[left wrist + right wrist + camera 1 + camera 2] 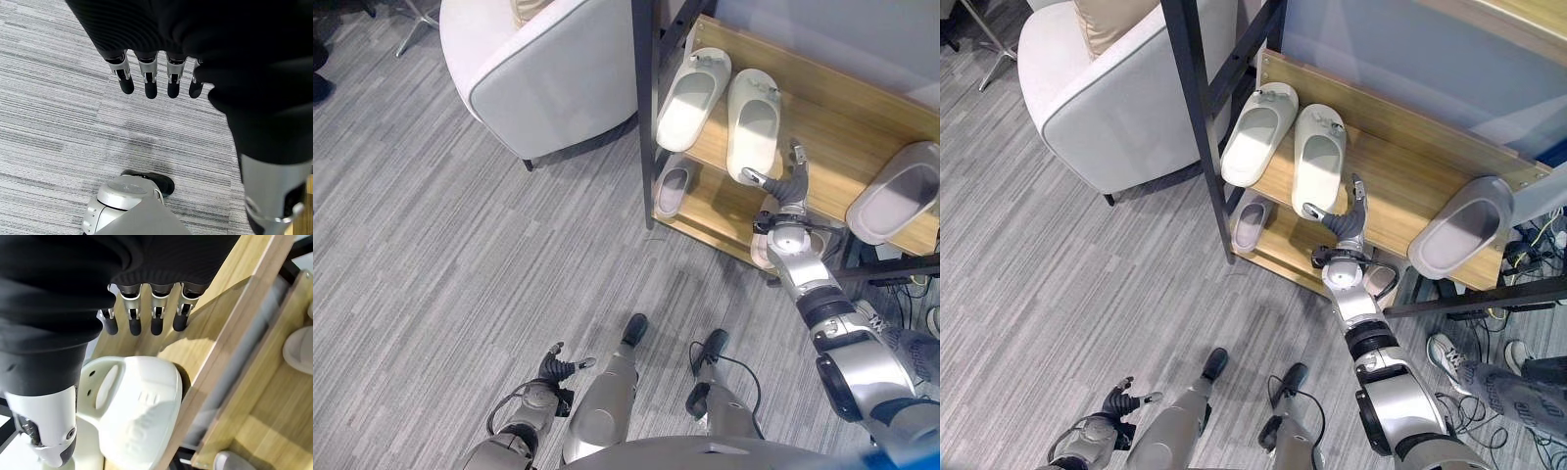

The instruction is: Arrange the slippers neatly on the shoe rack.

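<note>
Wooden shoe rack holds cream slippers; right robot hand beside them (fingers straight, holding nothing).

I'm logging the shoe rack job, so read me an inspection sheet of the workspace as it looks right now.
Surface: wooden shoe rack with dark metal posts, upper and lower shelves.
Job's things: two white slippers side by side on the upper shelf; grey slipper apart from them on the same shelf; another grey slipper on the lower shelf.
Clutter: loose cables on the grey carpet.
Robot hands: right robot hand open by the nearer white slipper, touch unclear; left robot hand open, low over the carpet, holding nothing.
Cables: loose cables beside the rack.
Surroundings: white armchair; a person's shoe.
</note>
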